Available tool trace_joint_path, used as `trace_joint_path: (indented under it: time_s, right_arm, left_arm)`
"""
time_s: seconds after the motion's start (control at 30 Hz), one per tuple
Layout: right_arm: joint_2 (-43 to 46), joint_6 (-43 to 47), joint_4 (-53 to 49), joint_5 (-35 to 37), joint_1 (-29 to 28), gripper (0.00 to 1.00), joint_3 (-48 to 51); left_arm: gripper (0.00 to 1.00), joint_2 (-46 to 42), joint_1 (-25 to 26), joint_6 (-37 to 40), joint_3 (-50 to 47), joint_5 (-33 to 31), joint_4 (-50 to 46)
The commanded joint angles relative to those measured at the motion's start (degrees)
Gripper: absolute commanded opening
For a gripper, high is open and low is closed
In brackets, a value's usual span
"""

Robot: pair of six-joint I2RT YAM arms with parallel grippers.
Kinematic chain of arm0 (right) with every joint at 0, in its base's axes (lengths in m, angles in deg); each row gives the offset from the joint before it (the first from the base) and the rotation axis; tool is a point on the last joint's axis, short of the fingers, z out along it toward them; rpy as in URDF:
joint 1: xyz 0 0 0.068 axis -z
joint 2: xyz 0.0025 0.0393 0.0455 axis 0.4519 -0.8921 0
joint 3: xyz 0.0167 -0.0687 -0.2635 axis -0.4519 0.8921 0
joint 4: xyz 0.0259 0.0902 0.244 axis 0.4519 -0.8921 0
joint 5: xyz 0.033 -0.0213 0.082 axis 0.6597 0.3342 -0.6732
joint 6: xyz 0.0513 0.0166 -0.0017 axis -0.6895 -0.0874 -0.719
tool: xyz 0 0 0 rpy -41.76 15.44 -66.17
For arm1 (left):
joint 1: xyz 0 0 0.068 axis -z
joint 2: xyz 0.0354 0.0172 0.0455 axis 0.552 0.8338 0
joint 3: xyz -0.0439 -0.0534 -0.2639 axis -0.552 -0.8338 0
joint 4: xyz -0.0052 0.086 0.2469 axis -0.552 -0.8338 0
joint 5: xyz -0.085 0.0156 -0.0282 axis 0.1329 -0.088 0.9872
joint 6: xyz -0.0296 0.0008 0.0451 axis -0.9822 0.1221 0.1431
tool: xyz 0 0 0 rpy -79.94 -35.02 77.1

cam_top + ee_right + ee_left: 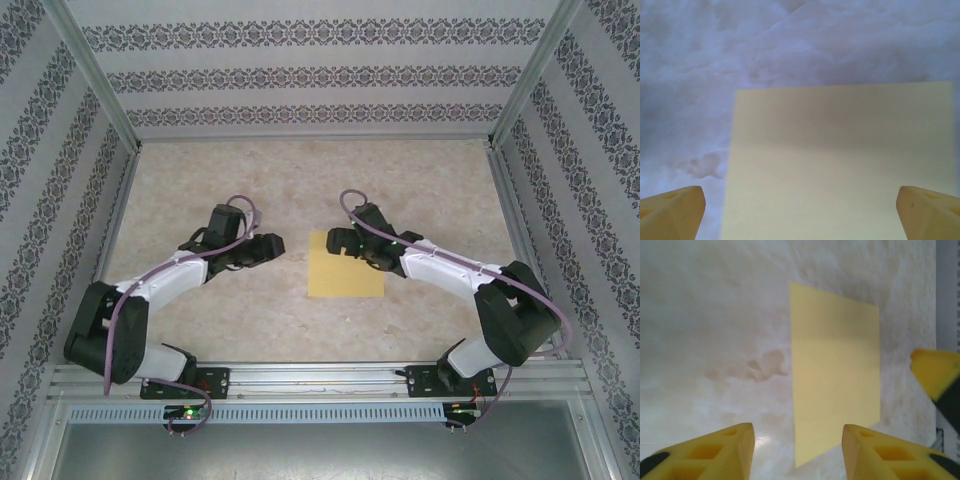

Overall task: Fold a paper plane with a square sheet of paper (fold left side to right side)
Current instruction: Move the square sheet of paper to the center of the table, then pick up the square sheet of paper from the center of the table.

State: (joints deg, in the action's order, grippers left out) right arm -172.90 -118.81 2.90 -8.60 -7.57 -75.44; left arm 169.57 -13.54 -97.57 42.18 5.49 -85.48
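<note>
With the square sheet of paper [345, 264] flat at mid-frame, the fold seems unstarted: left gripper [274, 247] half-spread and empty beside it, right gripper [338, 243] wide over its top edge; next needs pinching the left edge.

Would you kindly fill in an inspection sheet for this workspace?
Surface: pale mottled table, faint brownish stain.
Job's things: square sheet of paper, yellow, lying flat, unfolded.
Clutter: nothing seen.
Grippers: left gripper, fingers apart, beside the sheet; right gripper, fingers wide apart over its far edge.
Cables: purple cables run along both arms.
Surroundings: patterned walls, metal rail at the near edge.
</note>
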Motion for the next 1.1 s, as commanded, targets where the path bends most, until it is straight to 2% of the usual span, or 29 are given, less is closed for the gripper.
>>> trace_joint_path:
  time_s: [0.0, 0.13, 0.43, 0.67, 1.07]
  right_arm:
    - [-2.8, 7.7, -5.3, -2.9, 2.9, 0.98, -2.1]
    - [-7.8, 10.4, -7.4, -3.3, 5.2, 0.98, -5.5]
    - [-17.0, 11.6, -9.5, -1.9, 6.5, 0.98, -11.3]
    - [-18.9, 10.4, -9.3, -3.0, 6.7, 0.98, -11.5]
    - [-17.3, 8.6, -9.5, -7.9, 5.9, 0.98, -9.5]
  left_arm:
    - [0.42, 3.7, 4.2, -2.4, 3.0, 1.9, 2.4]
    - [0.34, 9.2, 8.0, -3.8, 5.1, 1.7, 5.3]
    - [0.28, 19.1, 12.0, -6.7, 9.3, 2.3, 8.5]
    - [0.21, 23.4, 12.6, -8.0, 9.2, 1.5, 10.0]
    - [0.2, 25.5, 12.8, -6.3, 9.5, -0.5, 7.3]
